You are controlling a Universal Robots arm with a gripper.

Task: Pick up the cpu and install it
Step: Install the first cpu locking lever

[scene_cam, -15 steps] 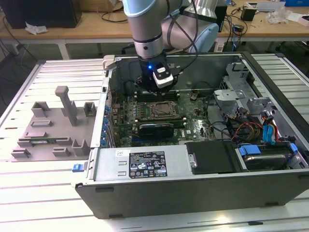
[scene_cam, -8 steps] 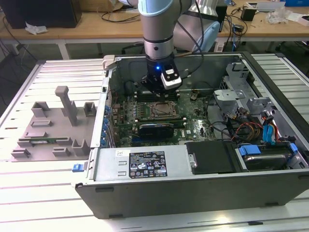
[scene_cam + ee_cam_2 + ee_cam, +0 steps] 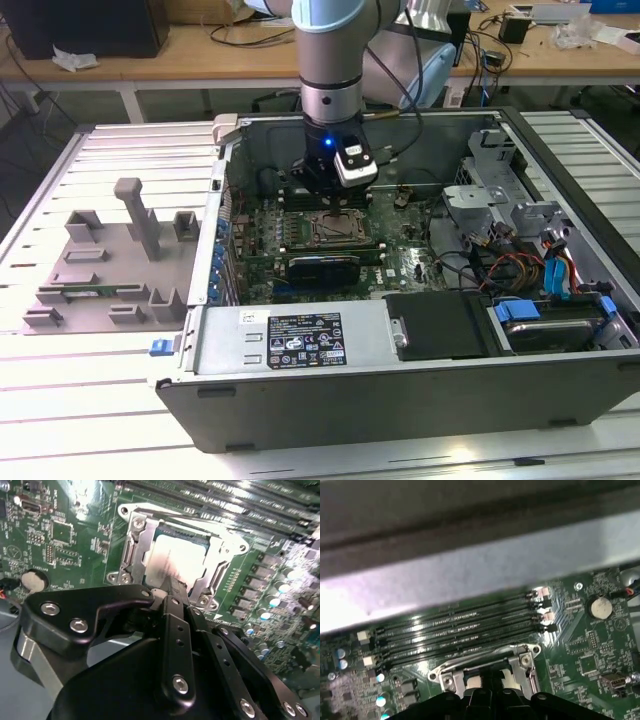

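End effector [image 3: 170, 587] hovers just above socket-seated cpu [image 3: 175, 560].

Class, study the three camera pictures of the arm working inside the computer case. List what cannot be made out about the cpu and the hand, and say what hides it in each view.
- Second wrist view: the cpu's near edge, and whether the hand touches it, covered by the hand's black body.
- Exterior view: the socket's contents are too small to tell.
- First wrist view: the socket's near half is cut off by the hand's dark housing.

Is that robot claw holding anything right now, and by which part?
No, it is holding nothing. The gripper sits right over the cpu, which lies in the motherboard socket.
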